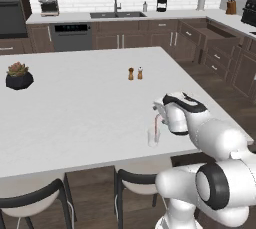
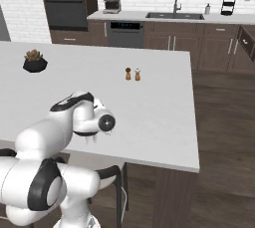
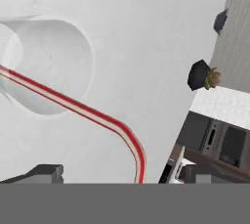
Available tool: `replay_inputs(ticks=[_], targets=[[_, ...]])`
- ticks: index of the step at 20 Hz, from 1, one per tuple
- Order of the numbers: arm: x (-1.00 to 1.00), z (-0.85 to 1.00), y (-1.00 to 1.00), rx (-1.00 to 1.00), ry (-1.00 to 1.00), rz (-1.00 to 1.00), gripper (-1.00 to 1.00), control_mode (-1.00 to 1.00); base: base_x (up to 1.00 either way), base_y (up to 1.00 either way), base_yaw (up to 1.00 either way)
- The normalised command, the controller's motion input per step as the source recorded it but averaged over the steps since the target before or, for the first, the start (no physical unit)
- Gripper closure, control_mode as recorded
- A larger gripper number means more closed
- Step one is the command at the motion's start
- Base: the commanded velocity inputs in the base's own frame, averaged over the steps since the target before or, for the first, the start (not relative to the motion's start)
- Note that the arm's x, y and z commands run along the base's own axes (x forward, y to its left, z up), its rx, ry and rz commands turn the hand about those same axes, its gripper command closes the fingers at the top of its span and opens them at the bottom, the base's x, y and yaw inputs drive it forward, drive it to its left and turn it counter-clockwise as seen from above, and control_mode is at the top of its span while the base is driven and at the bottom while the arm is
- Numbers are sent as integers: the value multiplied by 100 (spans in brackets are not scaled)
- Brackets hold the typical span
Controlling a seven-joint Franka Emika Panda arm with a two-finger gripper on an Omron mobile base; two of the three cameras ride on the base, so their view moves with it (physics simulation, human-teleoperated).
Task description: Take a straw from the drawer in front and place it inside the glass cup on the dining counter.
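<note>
The glass cup (image 1: 152, 137) stands near the front edge of the white dining counter (image 1: 75, 108). The red-pink straw (image 1: 157, 127) rests inside it, its bent top sticking out above the rim. My gripper (image 1: 158, 114) hovers just above and to the right of the cup. In the hand view the cup (image 3: 53, 61) lies at upper left. The straw (image 3: 73, 103) runs from it down to between my gripper (image 3: 122, 174) fingertips, which stand wide open and clear of it. A dark-brown drawer (image 1: 218, 37) stands pulled out in the far right cabinets.
Two small shakers (image 1: 135, 73) stand mid-counter, and a potted succulent (image 1: 19, 76) sits at the far left. Dark chairs (image 1: 35, 203) are tucked under the near edge. The counter's right edge (image 2: 195, 122) drops to wooden floor.
</note>
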Motion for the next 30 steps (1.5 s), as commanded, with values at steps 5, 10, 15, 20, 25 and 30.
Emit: replay_inputs(ticks=[5, 10, 15, 20, 25, 30], targets=[[-6, 31, 0, -10, 13, 0, -100, -100, 0, 0, 0], [0, 70, 0, -9, 1, 0, -100, -100, 0, 0, 0], [-15, 28, 0, -5, 16, 0, -100, -100, 0, 0, 0], [-78, 47, -3, 0, 20, 0, -100, -100, 0, 0, 0], [-100, 97, -7, 0, 12, 0, -100, -100, 0, 0, 0], [-95, 60, 5, -8, 14, 3, -100, -100, 0, 0, 0]])
